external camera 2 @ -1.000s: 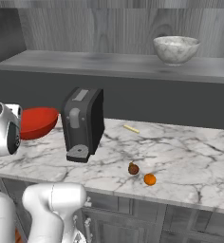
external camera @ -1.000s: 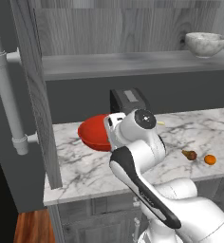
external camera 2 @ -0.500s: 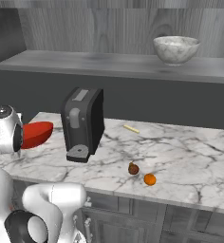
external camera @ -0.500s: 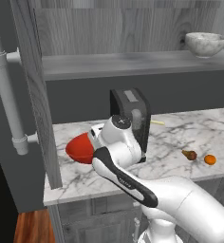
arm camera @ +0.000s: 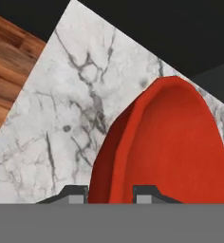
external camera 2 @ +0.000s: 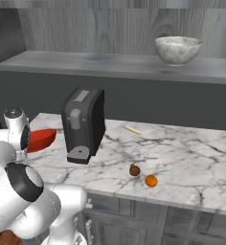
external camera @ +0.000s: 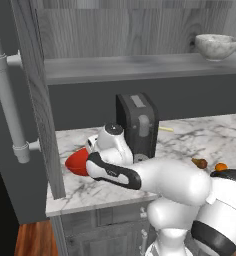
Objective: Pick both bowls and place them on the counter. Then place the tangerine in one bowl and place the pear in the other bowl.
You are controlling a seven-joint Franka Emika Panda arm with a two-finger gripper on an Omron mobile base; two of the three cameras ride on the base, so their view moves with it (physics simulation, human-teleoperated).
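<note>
Jaws clamped on red bowl (arm camera: 166, 147) rim — gripper (arm camera: 110, 192) low over counter (arm camera: 61, 123) left end, arm bent.

No legible text, label, brand, number or sign is found in any view. The surfaces of the dark appliance (external camera 2: 83, 124) on the worktop (external camera 2: 191, 162), the red bowl (arm camera: 166, 147), the marbled bowl (external camera 2: 177, 50) and the shelf (external camera 2: 110, 64) are rendered plain, without markings.
</note>
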